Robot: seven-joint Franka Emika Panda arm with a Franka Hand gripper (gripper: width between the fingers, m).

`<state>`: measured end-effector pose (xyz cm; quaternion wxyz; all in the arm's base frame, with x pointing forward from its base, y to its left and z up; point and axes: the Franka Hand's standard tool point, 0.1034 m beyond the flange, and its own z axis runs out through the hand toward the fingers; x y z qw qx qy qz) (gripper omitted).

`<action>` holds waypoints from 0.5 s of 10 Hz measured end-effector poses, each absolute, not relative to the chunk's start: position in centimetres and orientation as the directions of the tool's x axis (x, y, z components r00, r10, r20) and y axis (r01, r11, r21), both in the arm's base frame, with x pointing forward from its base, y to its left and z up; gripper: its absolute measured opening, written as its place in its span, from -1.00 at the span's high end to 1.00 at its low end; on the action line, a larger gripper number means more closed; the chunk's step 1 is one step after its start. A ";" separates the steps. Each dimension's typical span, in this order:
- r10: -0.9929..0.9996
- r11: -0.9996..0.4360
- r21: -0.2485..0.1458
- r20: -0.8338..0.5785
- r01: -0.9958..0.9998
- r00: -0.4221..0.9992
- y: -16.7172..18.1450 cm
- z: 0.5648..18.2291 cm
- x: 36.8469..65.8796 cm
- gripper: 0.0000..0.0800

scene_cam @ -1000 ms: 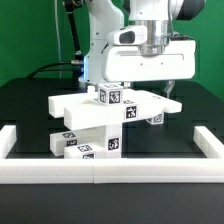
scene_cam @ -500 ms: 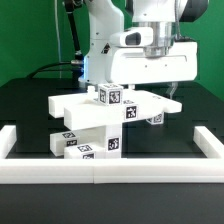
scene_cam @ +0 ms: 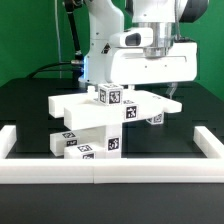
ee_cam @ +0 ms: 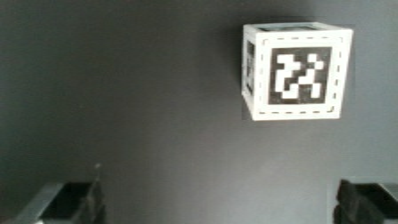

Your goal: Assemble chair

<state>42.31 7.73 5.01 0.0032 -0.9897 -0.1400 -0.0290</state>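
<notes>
Pincer [ee_cam: 217, 203] wide open, holding nothing, hanging over black table [scene_cam: 30, 100].

Seems to be a reach toward one loose tagged part [ee_cam: 290, 72], lying apart on the table, not between the fingers [ee_cam: 71, 202]. Next move probably needs lining up over it, lowering, then closing. One chair [scene_cam: 105, 118] cluster near the front rail [scene_cam: 100, 168]; exact count of its parts hard to tell.

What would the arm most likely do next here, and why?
Probably shift sideways to bring the small tagged white block between the fingers, then lower. The gripper is open and empty, and in the wrist view the block lies off to one side of its centre, loose on the dark table.
</notes>
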 end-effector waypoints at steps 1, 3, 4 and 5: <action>0.278 -0.960 -0.001 0.059 0.278 0.959 8.4 5.0 42.2 -0.62; 0.279 -0.960 -0.003 0.062 0.279 0.958 9.3 5.1 42.3 -0.62; 0.278 -0.960 -0.004 0.062 0.278 0.959 9.4 5.1 42.3 -0.62; 0.271 -0.962 -0.004 0.060 0.272 0.961 9.4 5.0 42.3 -0.62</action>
